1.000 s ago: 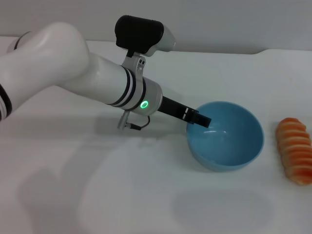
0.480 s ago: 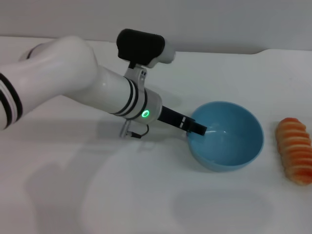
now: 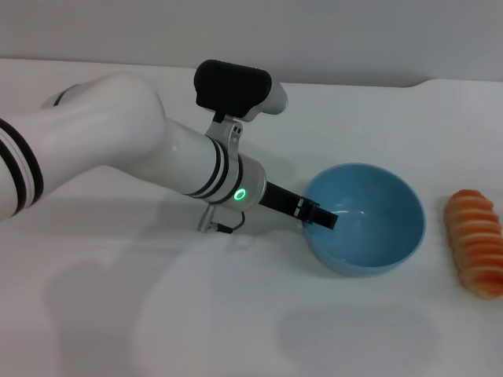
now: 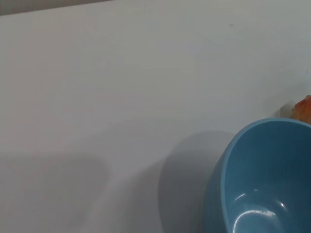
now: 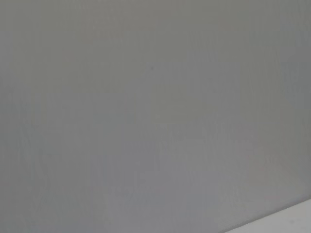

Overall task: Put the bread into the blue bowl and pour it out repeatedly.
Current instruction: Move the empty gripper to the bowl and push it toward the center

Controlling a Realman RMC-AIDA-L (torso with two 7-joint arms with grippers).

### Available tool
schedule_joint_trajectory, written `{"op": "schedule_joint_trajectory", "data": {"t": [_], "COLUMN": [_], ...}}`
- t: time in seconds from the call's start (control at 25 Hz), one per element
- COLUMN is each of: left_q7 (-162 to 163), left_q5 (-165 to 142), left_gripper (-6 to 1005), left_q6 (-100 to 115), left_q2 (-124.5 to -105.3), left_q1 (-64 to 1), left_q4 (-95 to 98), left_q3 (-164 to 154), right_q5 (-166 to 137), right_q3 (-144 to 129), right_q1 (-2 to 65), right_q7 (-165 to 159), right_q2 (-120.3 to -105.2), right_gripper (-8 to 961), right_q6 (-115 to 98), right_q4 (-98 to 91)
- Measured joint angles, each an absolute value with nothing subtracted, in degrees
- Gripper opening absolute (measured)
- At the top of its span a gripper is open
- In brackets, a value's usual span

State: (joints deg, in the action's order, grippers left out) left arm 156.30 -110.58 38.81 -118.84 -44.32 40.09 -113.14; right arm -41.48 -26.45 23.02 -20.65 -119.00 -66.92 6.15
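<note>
The blue bowl (image 3: 365, 220) stands upright and empty on the white table, right of centre in the head view. It also shows in the left wrist view (image 4: 265, 179). The bread (image 3: 475, 241), orange-brown with pale stripes, lies on the table just right of the bowl, apart from it. A sliver of the bread shows in the left wrist view (image 4: 303, 108). My left gripper (image 3: 321, 217) reaches in from the left and sits at the bowl's near-left rim, its black tip over the edge. The right gripper is out of view.
The white table (image 3: 236, 314) runs to a pale back wall. The bulky white left arm (image 3: 141, 149) lies across the left half of the table. The right wrist view shows only a plain grey surface.
My left arm has moved mostly down, and the gripper is now lower, with only a little sideways movement. The bowl and the bread have not moved.
</note>
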Motion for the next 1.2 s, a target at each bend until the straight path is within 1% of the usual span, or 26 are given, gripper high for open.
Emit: {"op": "schedule_joint_trajectory", "data": {"t": [0.12, 0.44, 0.68, 0.92, 1.08, 1.2], "left_q7": [156.24, 156.14, 156.14, 156.14, 156.14, 156.15], "left_q5": [-110.52, -107.87, -107.72, -107.69, -107.67, -107.9], "left_gripper": [860, 793, 583, 331, 132, 89], "left_q6": [38.63, 38.29, 38.31, 38.24, 38.09, 38.03], "left_q2": [-118.82, -118.69, -118.61, -118.62, -118.65, -118.65], "left_q1": [-44.34, -44.56, -44.56, -44.64, -44.78, -44.98], "left_q4": [40.02, 39.46, 39.4, 39.37, 39.37, 39.36], "left_q3": [-113.3, -113.31, -113.37, -113.37, -113.38, -113.38], "right_q5": [-41.48, -41.48, -41.48, -41.48, -41.48, -41.48], "right_q3": [-26.44, -26.51, -26.52, -26.53, -26.48, -26.41], "right_q1": [22.91, 22.84, 22.76, 22.76, 22.76, 22.76], "right_q7": [-20.64, -20.65, -20.65, -20.65, -20.65, -20.65], "right_q2": [-119.01, -119.0, -119.0, -119.0, -119.03, -119.09], "right_gripper": [797, 796, 796, 796, 796, 796], "right_q6": [-66.9, -66.88, -66.88, -66.88, -66.88, -66.89], "right_q4": [6.2, 6.4, 6.42, 6.42, 6.42, 6.51]}}
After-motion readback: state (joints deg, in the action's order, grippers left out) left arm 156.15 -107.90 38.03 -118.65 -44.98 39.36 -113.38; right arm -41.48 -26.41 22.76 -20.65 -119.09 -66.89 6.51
